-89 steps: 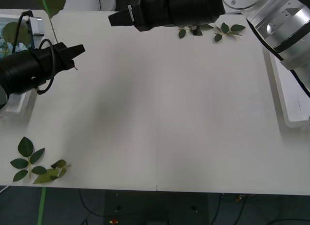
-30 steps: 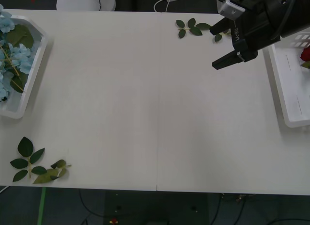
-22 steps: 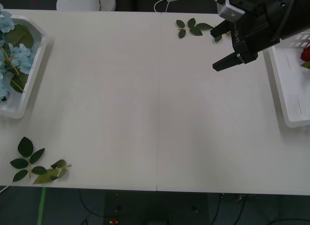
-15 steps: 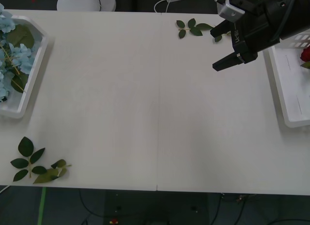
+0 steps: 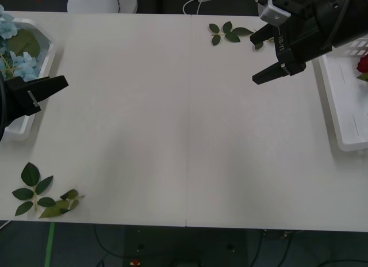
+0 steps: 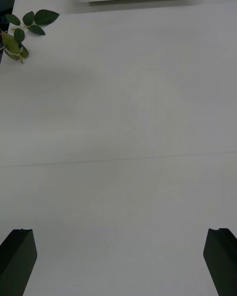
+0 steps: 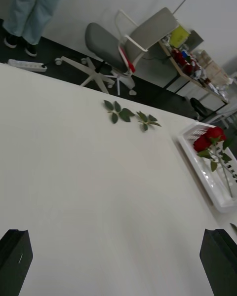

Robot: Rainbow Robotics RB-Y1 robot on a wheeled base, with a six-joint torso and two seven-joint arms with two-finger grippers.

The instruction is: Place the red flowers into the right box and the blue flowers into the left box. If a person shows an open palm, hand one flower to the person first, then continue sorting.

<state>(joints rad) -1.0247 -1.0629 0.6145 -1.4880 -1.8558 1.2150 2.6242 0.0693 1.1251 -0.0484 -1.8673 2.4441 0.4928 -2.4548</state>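
**Both grippers empty, flowers already in their boxes**

The blue flowers lie in the left box, just behind the left gripper, whose fingers stand apart in its wrist view. The red flowers rest in the right box, stems along its length, just beside the right gripper, jaws apart. The bench between carries only leaf sprigs, so sorting looks finished.

White table, grey swivel chair on dark floor, pale wall, cluttered side desk.
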